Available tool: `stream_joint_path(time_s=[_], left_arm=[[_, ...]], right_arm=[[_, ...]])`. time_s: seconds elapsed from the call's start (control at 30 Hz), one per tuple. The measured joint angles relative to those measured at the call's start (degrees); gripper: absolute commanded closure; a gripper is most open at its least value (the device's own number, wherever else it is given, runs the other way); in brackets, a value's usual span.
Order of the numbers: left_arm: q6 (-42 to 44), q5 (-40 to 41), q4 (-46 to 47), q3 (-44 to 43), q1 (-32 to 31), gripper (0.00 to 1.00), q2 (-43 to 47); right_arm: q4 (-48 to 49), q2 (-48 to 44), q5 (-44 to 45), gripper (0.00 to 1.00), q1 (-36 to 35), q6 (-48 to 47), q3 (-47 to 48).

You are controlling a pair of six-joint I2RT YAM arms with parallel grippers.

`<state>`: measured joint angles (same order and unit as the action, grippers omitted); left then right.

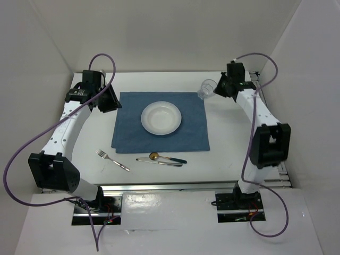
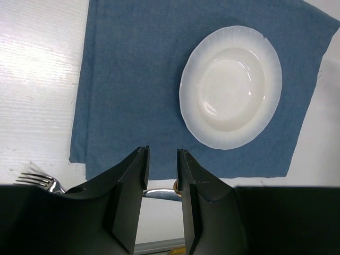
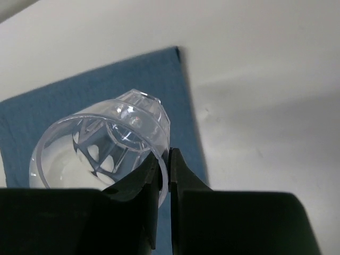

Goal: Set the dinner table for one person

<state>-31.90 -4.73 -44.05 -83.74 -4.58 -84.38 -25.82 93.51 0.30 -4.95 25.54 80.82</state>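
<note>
Blue cloth mat (image 1: 130, 133) lies flat in the middle of the white dinner table (image 1: 228, 151). A round white plate (image 1: 161, 118) sits on the mat, between the two arms. The table spreads under everything, and its metal rail (image 1: 175, 187) runs along the near edge at 6 o'clock.

From the plate, a clear cup (image 1: 206, 89) is at 2 o'clock, just by the mat's far corner. The right gripper (image 3: 166, 159) has its fingers pinched tight on the cup's rim, one inside and one outside, and the cup leans over. The cup does not touch the table.

At 10 o'clock from the plate, the left gripper (image 2: 162, 154) hangs by the mat's far left corner. Its fingers are a small way apart and hold nothing.

At 8 o'clock a fork (image 1: 112, 160) lies on the bare table, off the mat. At 6 o'clock a spoon (image 1: 169, 158) with a gold bowl and a knife (image 1: 159, 162) lie side by side, close together, just past the mat's near edge.
</note>
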Motion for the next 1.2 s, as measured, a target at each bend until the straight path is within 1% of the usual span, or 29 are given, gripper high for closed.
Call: stream_joint_path(time_s=[0.07, 0.17, 0.27, 0.37, 0.6, 0.63, 0.7, 0.77, 0.83, 0.87, 0.97, 1.0, 1.03, 1.1, 1.13, 1.2], left_arm=[[-0.07, 0.17, 0.00, 0.13, 0.00, 0.55, 0.00], [-0.09, 0.57, -0.09, 0.57, 0.00, 0.55, 0.04], [-0.11, 0.94, -0.20, 1.46, 0.00, 0.55, 0.22], [-0.42, 1.07, -0.42, 2.43, 0.00, 0.55, 0.28], [-1.36, 1.11, -0.87, 3.08, 0.00, 0.55, 0.28], [-1.36, 1.18, -0.90, 3.08, 0.00, 0.55, 0.28], [-1.38, 1.53, -0.92, 3.08, 0.00, 0.60, 0.28], [-1.60, 2.12, -0.96, 3.08, 0.00, 0.64, 0.28], [-1.75, 3.23, -1.07, 3.28, 0.00, 0.64, 0.39], [-1.84, 3.87, -1.33, 3.41, 0.00, 0.64, 0.55], [-2.62, 5.29, -1.97, 3.52, 0.00, 0.61, 0.92], [-2.78, 5.62, -2.16, 3.52, 0.00, 0.61, 1.03], [-2.89, 5.92, -2.29, 3.52, 0.00, 0.60, 1.16], [-2.93, 6.25, -2.45, 3.52, 0.00, 0.60, 1.27], [-2.97, 6.38, -2.47, 3.52, 0.00, 0.60, 1.27], [-3.06, 6.54, -2.62, 3.52, 0.00, 0.59, 1.27]], right_arm=[[-0.26, 7.87, -0.07, 1.00, -1.75, -0.26, 7.48], [-1.20, 16.92, -0.24, 1.00, -3.85, -0.33, 14.23], [-3.39, 24.37, -0.46, 1.00, -5.09, -0.20, 19.61], [-5.84, 29.05, -0.35, 1.00, -5.81, 0.13, 23.74], [-8.74, 33.09, 0.98, 1.00, -6.12, 0.33, 29.79], [-8.94, 33.48, 1.25, 0.98, -6.12, 0.33, 30.60], [-9.18, 33.86, 1.66, 0.93, -6.19, 0.33, 30.95], [-9.73, 34.12, 2.10, 0.92, -6.21, 0.31, 30.95], [-10.10, 34.45, 2.36, 0.92, -6.27, 0.28, 31.01], [-10.36, 34.58, 2.43, 0.95, -6.36, 0.28, 31.01], [-10.97, 34.62, 2.78, 0.95, -6.69, 0.28, 31.01], [-10.93, 34.62, 2.89, 0.88, -6.82, 0.26, 30.99], [-10.91, 34.62, 2.95, 0.79, -6.93, 0.20, 30.99], [-10.93, 34.62, 2.99, 0.50, -7.08, 0.35, 30.99], [-10.88, 34.62, 2.97, 0.41, -7.10, 0.04, 30.99], [-10.84, 34.62, 2.97, 0.32, -7.17, -0.24, 30.99]])
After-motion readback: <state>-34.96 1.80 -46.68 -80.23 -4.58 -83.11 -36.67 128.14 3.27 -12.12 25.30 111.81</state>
